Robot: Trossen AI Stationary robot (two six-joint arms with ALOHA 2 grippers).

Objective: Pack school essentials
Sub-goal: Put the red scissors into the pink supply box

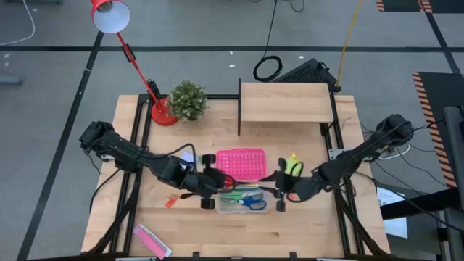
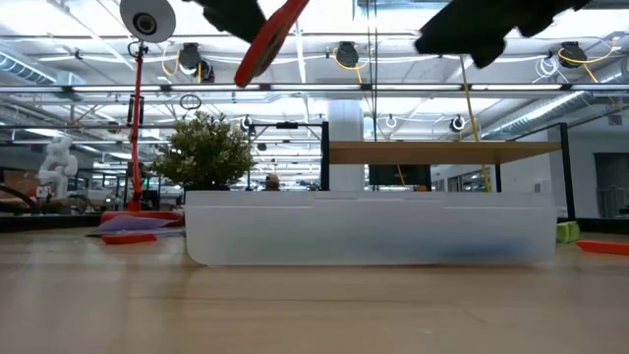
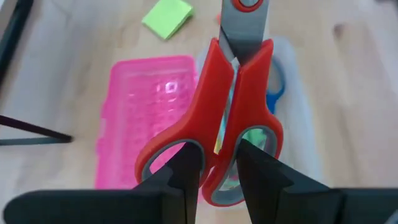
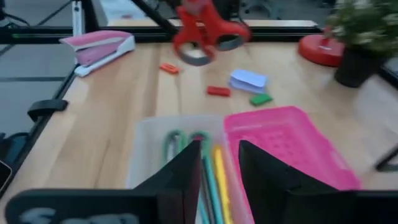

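- My left gripper pinches the red-handled scissors at their looped plastic handles, two dark fingers closed on them, at the high view's centre.
- My right gripper hangs over the clear box; its fingers stand slightly apart, holding nothing.
- Inside lie two more scissors, green and blue.
- One pink perforated lid sits just above.

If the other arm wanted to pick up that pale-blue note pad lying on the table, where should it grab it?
Probably from straight above, fingers closing across two opposite edges. The pale-blue note pad lies flat on the bare table, so only its thin sides offer a hold. The small red piece and green piece beside it leave its far edges freest.
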